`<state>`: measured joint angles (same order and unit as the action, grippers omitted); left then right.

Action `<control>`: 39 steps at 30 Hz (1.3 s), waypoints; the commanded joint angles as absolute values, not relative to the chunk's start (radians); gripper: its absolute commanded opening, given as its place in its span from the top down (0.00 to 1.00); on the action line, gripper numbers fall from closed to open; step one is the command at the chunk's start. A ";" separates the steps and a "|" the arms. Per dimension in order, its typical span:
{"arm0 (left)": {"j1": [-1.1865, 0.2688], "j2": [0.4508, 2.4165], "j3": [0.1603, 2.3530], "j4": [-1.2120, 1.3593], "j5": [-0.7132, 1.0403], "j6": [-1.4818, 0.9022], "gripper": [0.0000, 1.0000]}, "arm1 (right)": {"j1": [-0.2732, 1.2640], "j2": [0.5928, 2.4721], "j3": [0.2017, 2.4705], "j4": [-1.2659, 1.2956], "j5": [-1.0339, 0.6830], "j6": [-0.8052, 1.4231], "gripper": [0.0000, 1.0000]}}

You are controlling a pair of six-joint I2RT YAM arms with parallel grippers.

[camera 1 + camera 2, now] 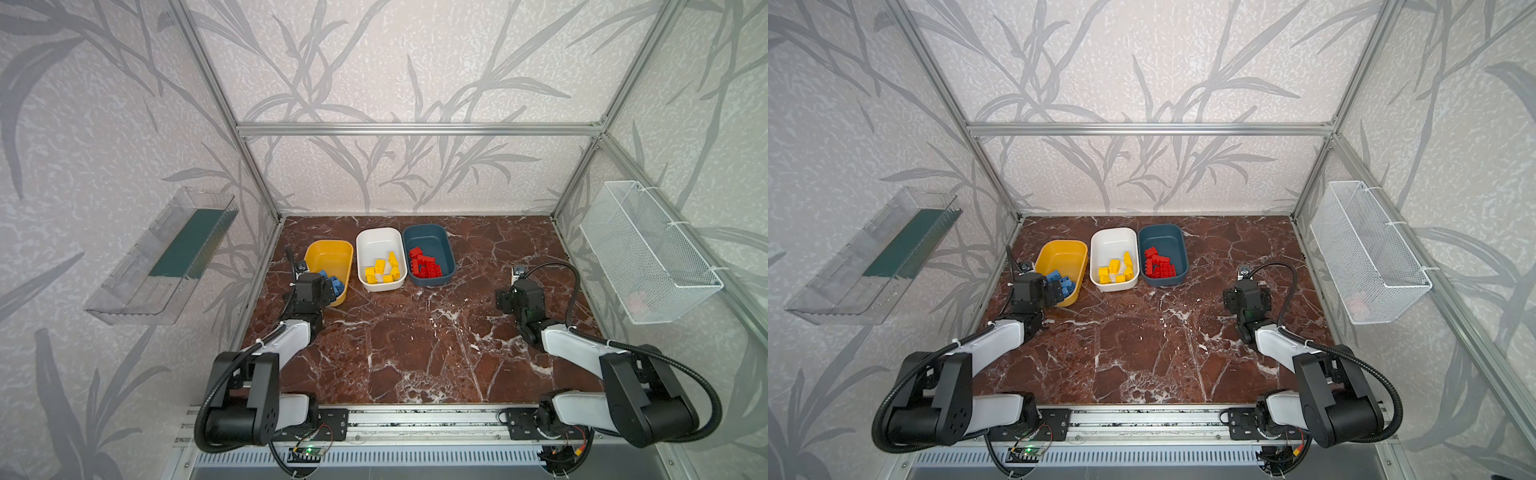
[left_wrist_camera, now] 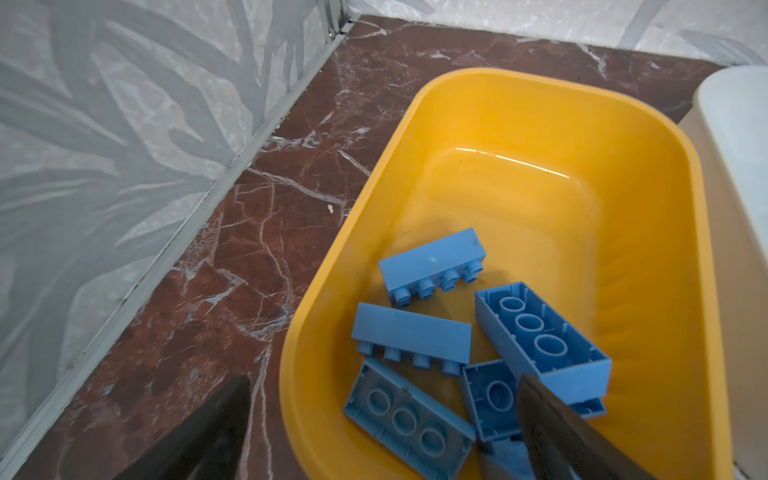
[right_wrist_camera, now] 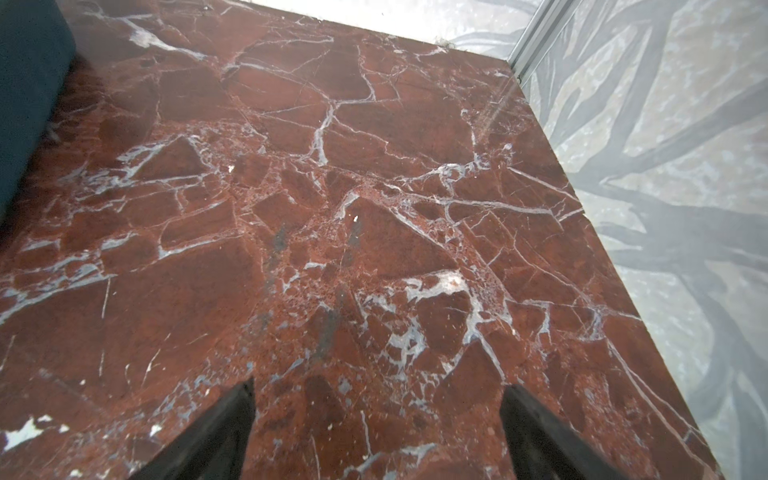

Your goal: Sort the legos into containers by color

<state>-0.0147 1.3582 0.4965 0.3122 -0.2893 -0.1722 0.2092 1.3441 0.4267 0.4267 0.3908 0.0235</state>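
The left claw [image 2: 384, 381] is wide open and empty, astride the wall of the yellow tub [image 2: 623, 249]; the blue bricks [image 2: 432, 266] lie just under it, inside. The right claw [image 3: 379, 385], open and empty too, hangs over the table [image 3: 374, 208], well apart from the red bricks [image 1: 424, 264] in the teal tub [image 1: 432, 239]. Yellow bricks [image 1: 384, 270] are in the white tub [image 1: 374, 239]. Bricks look light, stiff, smooth: pinch the long flat sides.

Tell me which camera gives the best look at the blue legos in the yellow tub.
The left wrist view: the blue legos fill it close up, studs and hollow undersides clear, inside the yellow tub. Both top views show them small, partly behind the left arm. The right wrist view shows none.
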 commanded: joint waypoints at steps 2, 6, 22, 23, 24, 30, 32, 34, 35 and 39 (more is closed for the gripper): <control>-0.006 1.448 0.536 0.499 -0.226 -0.074 0.01 | 0.178 1.385 0.387 0.725 0.353 -0.007 0.07; 0.004 1.517 0.560 0.527 -0.197 -0.060 0.01 | 0.141 1.457 0.330 0.942 0.307 -0.010 0.07; -0.058 1.471 0.347 0.877 -0.297 -0.025 0.01 | 0.130 1.626 0.199 1.359 0.220 -0.033 0.03; -0.057 1.481 0.350 0.882 -0.306 -0.030 0.01 | 0.131 1.613 0.206 1.328 0.221 -0.029 0.03; -0.058 1.497 0.355 0.884 -0.320 -0.035 0.01 | 0.131 1.609 0.215 1.304 0.230 -0.029 0.03; -0.017 1.522 0.411 0.800 -0.274 -0.070 0.01 | 0.130 1.592 0.264 1.195 0.253 -0.018 0.01; -0.017 1.523 0.408 0.807 -0.274 -0.069 0.01 | 0.130 1.586 0.292 1.137 0.241 -0.023 0.01; -0.017 1.523 0.408 0.805 -0.272 -0.069 0.01 | 0.131 1.583 0.330 1.062 0.217 -0.030 0.01; -0.016 1.521 0.410 0.798 -0.271 -0.070 0.01 | 0.130 1.582 0.358 1.013 0.206 -0.035 0.01; -0.014 1.522 0.411 0.802 -0.270 -0.070 0.01 | 0.132 1.578 0.364 0.991 0.182 -0.045 0.01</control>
